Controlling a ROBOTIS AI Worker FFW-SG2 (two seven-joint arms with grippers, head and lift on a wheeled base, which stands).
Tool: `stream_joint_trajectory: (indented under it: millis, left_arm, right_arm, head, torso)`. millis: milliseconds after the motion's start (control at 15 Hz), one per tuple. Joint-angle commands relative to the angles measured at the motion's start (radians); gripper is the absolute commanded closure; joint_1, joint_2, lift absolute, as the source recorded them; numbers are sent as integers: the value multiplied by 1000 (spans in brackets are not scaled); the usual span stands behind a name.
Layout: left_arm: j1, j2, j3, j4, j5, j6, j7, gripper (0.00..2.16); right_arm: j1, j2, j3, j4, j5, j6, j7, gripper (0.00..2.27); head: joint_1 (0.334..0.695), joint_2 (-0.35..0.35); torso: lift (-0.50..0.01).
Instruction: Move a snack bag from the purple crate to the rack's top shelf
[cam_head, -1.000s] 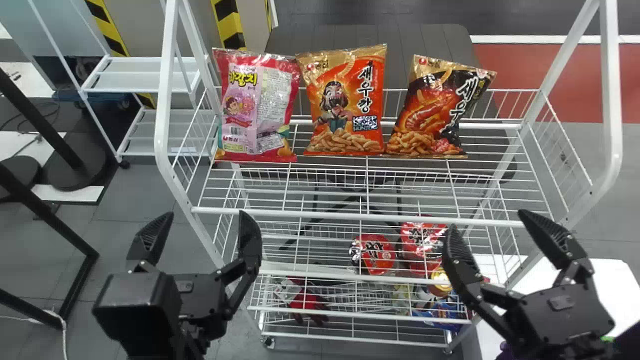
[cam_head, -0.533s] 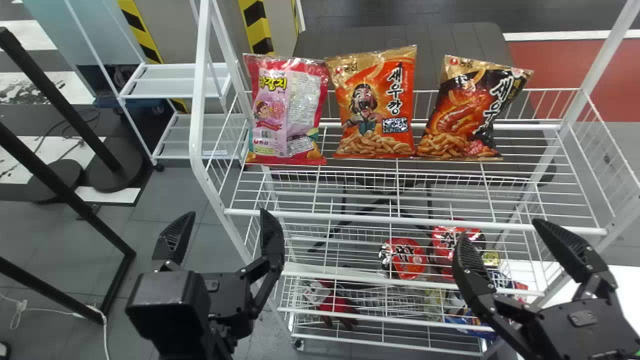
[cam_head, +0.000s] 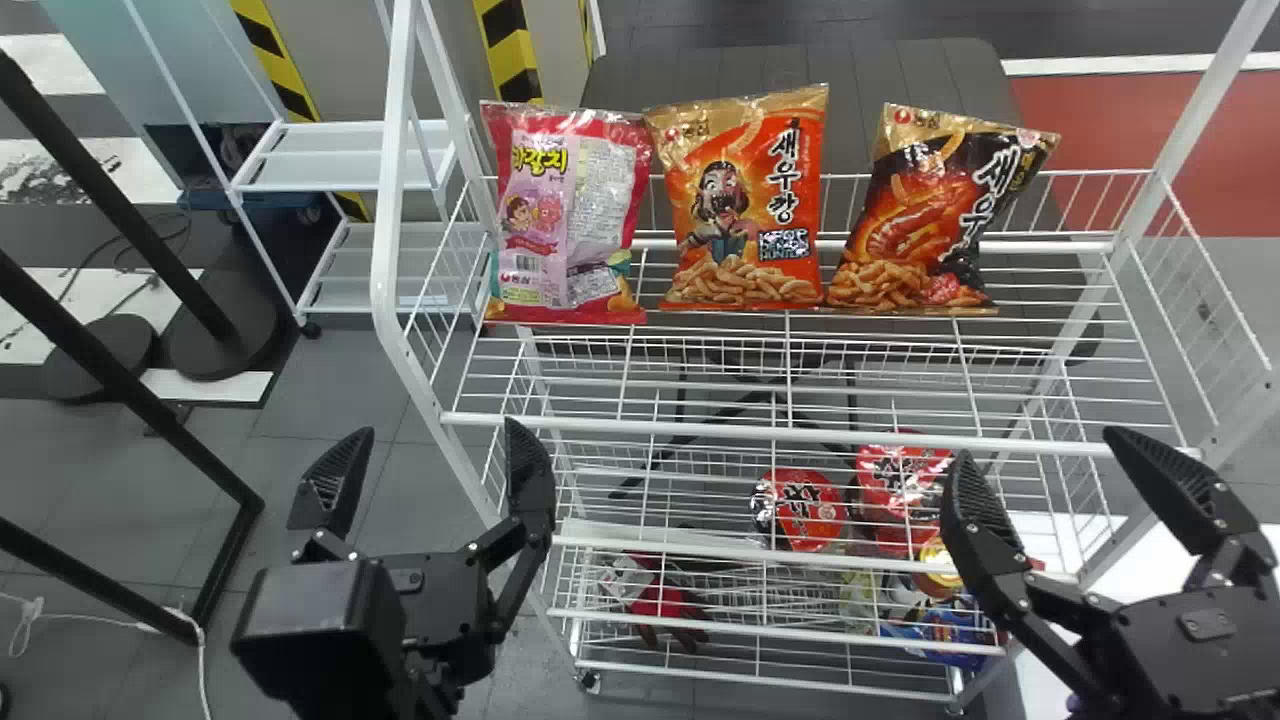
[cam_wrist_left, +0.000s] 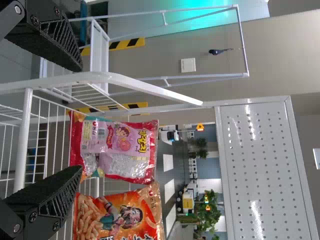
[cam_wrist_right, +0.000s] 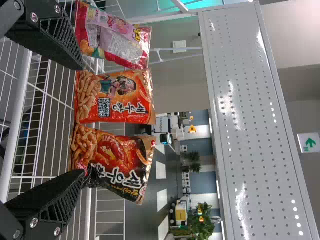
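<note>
Grey floor (cam_head: 335, 385) lies behind the white rack (cam_head: 388, 240), where we see 3 snack bags (cam_head: 745, 215) upright on the top shelf (cam_head: 700, 429), upper centre. Our left gripper (cam_head: 432, 432), lower left, and right gripper (cam_head: 1038, 448), lower right, each have 2 fingers (cam_head: 528, 465) spread wide.

Pink-and-red snack bag (cam_head: 565, 220) is standing upright at left on top shelf (cam_head: 620, 424); orange bag (cam_head: 740, 210) is standing near shelf's centre; black-and-orange bag (cam_head: 925, 215) is tilting rightward, right of centre.

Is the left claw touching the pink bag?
Apart: in the head view, wires of the rack show in the gap between the left claw and the pink bag.
</note>
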Motion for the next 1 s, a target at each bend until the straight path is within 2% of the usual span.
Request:
stream_joint_trajectory:
  millis: [0, 933]
  left_arm:
    - [5, 0, 0, 1, 0, -9, 0, 130]
    - [19, 0, -2, 24, 0, -62, 8, 134]
  right_arm:
    - [4, -1, -2, -1, -1, 0, 5, 87]
    - [20, -1, -15, -28, -7, 24, 22, 87]
  head:
    - [695, 107]
    - [695, 104]
  torso:
    - [0]
    - [0]
